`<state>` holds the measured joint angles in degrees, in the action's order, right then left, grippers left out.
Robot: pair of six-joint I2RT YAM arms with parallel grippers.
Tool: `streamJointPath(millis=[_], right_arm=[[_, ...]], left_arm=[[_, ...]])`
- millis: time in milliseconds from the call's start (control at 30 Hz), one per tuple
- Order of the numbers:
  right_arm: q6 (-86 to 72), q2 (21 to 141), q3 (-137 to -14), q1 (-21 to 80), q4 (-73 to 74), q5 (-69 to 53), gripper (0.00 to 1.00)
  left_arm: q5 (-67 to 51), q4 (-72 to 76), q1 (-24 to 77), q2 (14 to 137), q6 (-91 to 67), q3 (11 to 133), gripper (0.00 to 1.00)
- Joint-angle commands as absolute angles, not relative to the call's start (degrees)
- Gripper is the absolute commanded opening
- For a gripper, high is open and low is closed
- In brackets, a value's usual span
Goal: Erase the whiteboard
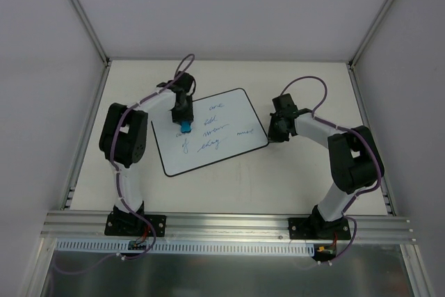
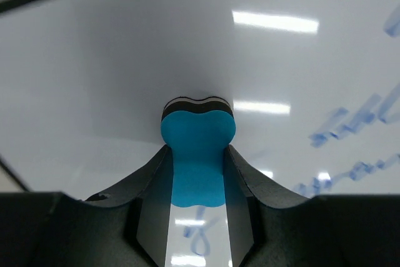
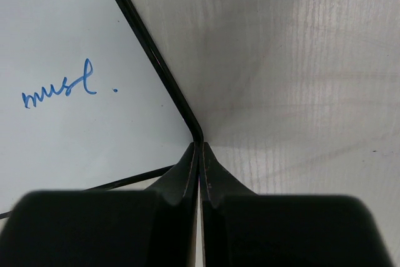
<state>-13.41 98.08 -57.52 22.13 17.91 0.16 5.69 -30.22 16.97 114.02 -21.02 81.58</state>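
Note:
The whiteboard [image 1: 208,133] lies tilted on the table, white with a thin black border and blue handwriting. My left gripper [image 1: 185,122] is shut on a small blue eraser block [image 1: 187,126], held against the board's left part. In the left wrist view the eraser [image 2: 197,154] sits between my fingers, its tip on the white surface [image 2: 125,60], with blue writing to the right and below. My right gripper [image 1: 272,132] is shut and empty, its tips pressed at the board's right corner [image 3: 195,130]. The word "must" [image 3: 59,90] shows in the right wrist view.
The cream tabletop [image 1: 306,179] surrounds the board. White enclosure walls stand at the back and sides, and an aluminium rail [image 1: 222,222] with both arm bases runs along the near edge.

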Motion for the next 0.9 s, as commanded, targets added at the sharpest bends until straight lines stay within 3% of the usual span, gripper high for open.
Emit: streamJointPath(millis=[0, 167, 633, 867], right_arm=[[-14.1, 98.3, -56.2, 22.4, 19.5, 0.6, 0.0], [-14.2, 98.3, -55.8, 22.5, 19.3, 0.6, 0.0], [-14.1, 96.9, -53.4, 22.6, 17.8, 0.6, 0.0], [-14.1, 97.0, -53.4, 22.5, 17.7, 0.7, 0.0]], left_arm=[[-3.0, -34.4, 26.5, 115.3, -25.2, 79.4, 0.0], [-3.6, -34.4, 30.1, 115.1, -27.5, 77.8, 0.0], [9.8, -34.6, 11.0, 105.5, -23.8, 68.4, 0.0], [5.8, -34.8, 17.8, 107.1, -24.2, 68.7, 0.0]])
